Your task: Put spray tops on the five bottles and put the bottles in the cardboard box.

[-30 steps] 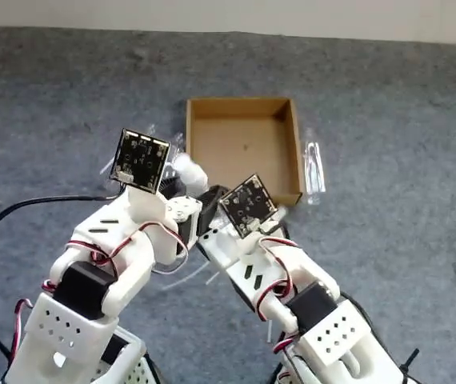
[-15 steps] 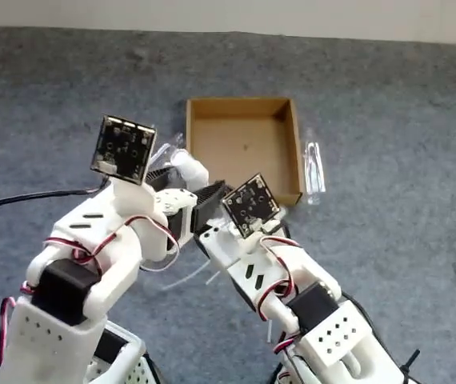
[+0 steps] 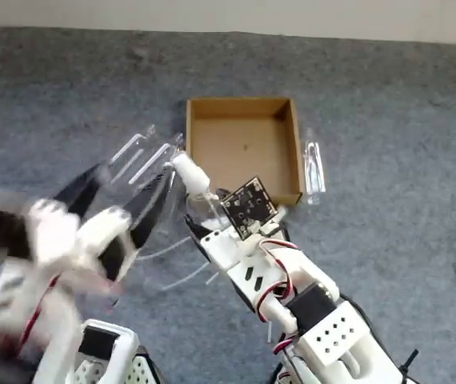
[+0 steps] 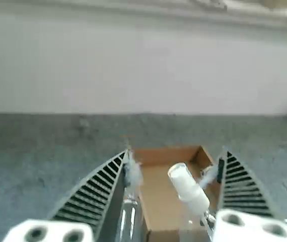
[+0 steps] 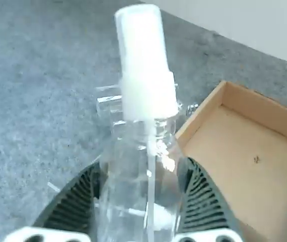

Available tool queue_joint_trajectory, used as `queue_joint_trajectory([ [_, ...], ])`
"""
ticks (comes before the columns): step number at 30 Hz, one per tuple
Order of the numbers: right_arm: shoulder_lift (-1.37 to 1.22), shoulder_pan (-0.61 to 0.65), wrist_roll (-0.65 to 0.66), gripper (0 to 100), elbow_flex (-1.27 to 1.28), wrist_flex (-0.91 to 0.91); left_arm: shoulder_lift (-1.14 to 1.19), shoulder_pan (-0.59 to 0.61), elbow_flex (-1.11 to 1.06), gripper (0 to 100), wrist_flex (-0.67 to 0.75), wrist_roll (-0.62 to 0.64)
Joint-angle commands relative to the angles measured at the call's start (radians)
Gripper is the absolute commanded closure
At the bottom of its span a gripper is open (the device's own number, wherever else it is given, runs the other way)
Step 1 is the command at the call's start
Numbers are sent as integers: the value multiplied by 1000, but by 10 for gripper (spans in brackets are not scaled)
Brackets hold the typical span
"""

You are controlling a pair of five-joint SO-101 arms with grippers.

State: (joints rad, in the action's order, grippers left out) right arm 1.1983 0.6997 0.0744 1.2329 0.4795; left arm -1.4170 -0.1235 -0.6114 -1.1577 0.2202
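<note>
You are clamping the bottle (image 5: pixel 138 171) in your right gripper (image 5: pixel 143 194), its spray top (image 5: pixel 143 65) just beside the box (image 5: pixel 234 166); your left gripper (image 4: pixel 176 156) is hanging, fingers (image 4: pixel 98 194) apart.

We look steeply down on the cardboard box (image 3: pixel 242 144) from overhead. Both wrist cameras face it from nearby, sharing the bottle (image 5: pixel 142 166) before it.

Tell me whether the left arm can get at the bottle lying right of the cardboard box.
Probably not. The open left gripper sits left of the cardboard box; the box and the right gripper, shut on a capped bottle, lie between it and that loose bottle.
</note>
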Motion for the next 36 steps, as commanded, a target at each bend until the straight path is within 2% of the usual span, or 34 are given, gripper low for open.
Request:
queue_joint_trajectory([
  [1,31,10,11,995,-5,-24,-76,65,-104,752,11,-14],
  [5,31,12,11,995,-5,-24,-31,127,-239,768,150,-14],
  [11,33,12,11,995,-5,-24,81,130,-326,841,345,-12],
  [14,31,12,11,995,-4,-24,104,125,-325,834,358,-11],
  [23,30,12,11,995,-4,-24,111,-30,-338,833,353,-17],
  [28,30,12,11,995,-4,-24,104,-114,-390,835,353,-87],
  [32,30,12,11,995,-4,-24,104,-140,-395,835,353,-91],
  [36,30,4,11,995,-5,-24,102,-116,-390,835,353,-91],
])
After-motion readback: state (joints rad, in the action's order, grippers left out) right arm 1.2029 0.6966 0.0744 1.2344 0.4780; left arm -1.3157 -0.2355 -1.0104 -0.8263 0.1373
